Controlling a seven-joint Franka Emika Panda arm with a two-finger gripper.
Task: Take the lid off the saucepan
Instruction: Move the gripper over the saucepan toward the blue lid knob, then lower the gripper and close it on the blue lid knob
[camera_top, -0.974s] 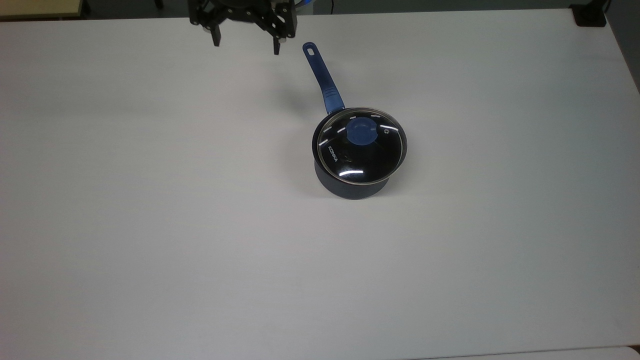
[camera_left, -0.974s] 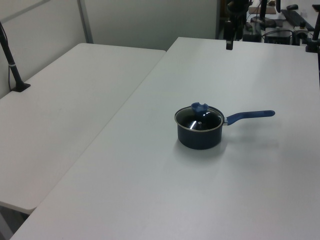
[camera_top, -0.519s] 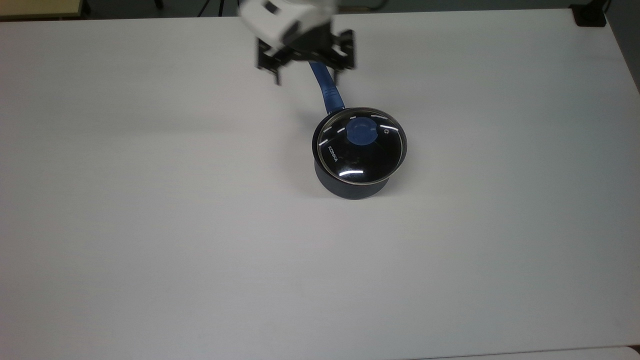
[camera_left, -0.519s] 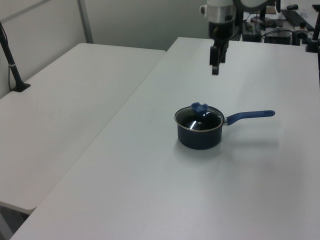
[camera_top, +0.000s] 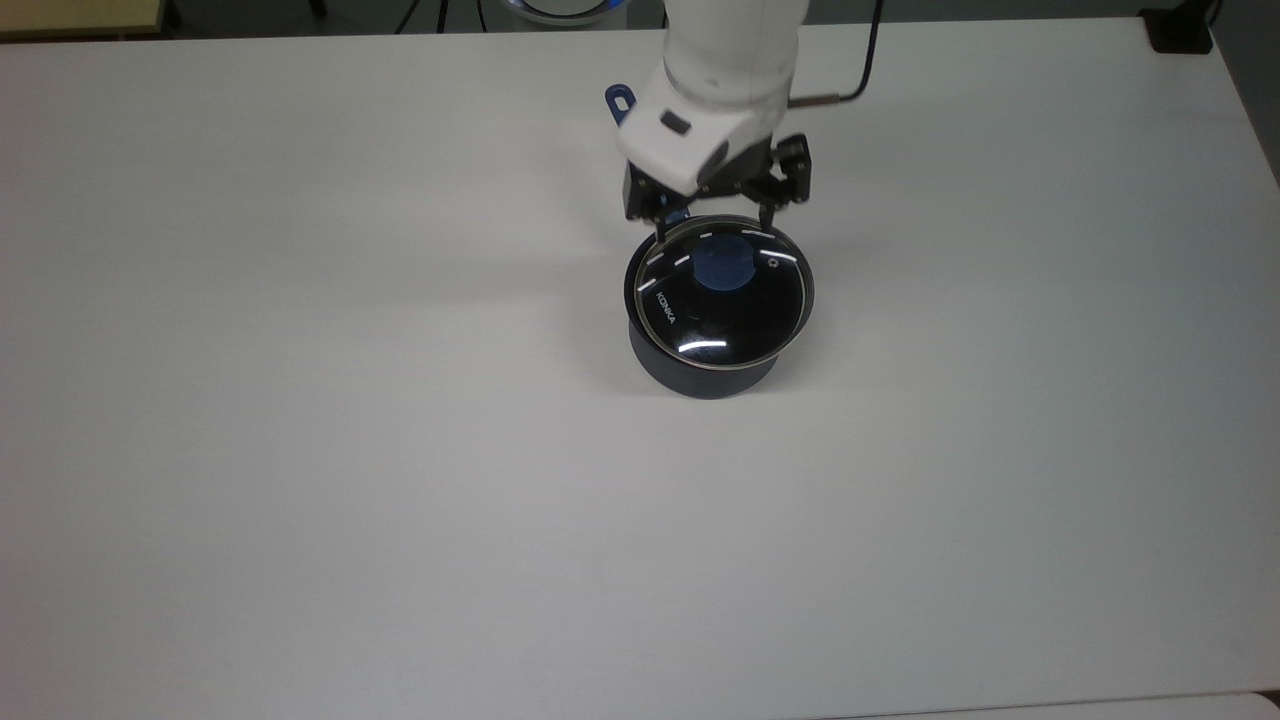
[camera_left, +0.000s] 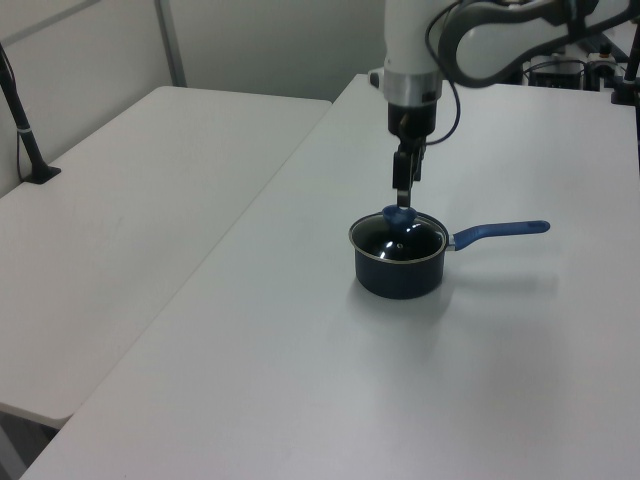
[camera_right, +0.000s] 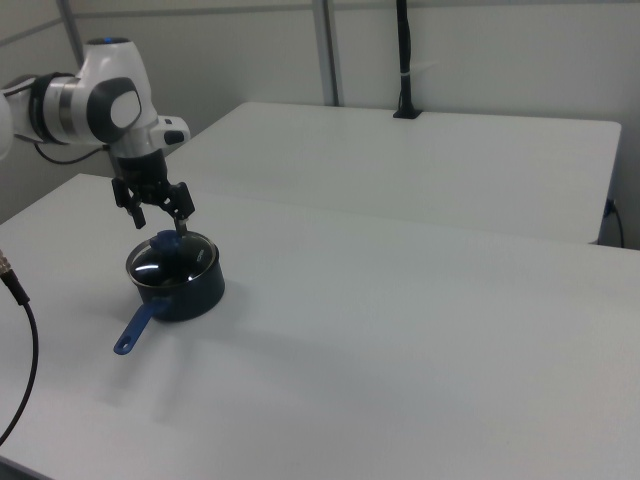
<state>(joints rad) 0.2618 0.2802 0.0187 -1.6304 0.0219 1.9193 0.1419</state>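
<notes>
1. The gripper (camera_top: 712, 222) has travelled a long way in one second — from the far edge of the table (camera_top: 300, 450), across the pan's blue handle (camera_left: 500, 231), to a spot over the far part of the lid (camera_top: 722, 297).
2. Its jaws stand apart, as they did through the whole approach; in the top view one fingertip shows on each side of the lid's far rim, and nothing is held between them.
3. The lid itself has not moved: it sits closed on the saucepan (camera_left: 399, 272) near the middle of the table, white lettering in the same place.
4. In the left view the fingers hang just above the blue knob (camera_left: 398, 214); I cannot tell whether they touch it.
5. So the reach looks nearly done and the grasp not yet made — the gripper probably needs to centre on the knob, come down around it and close before any lift.
</notes>
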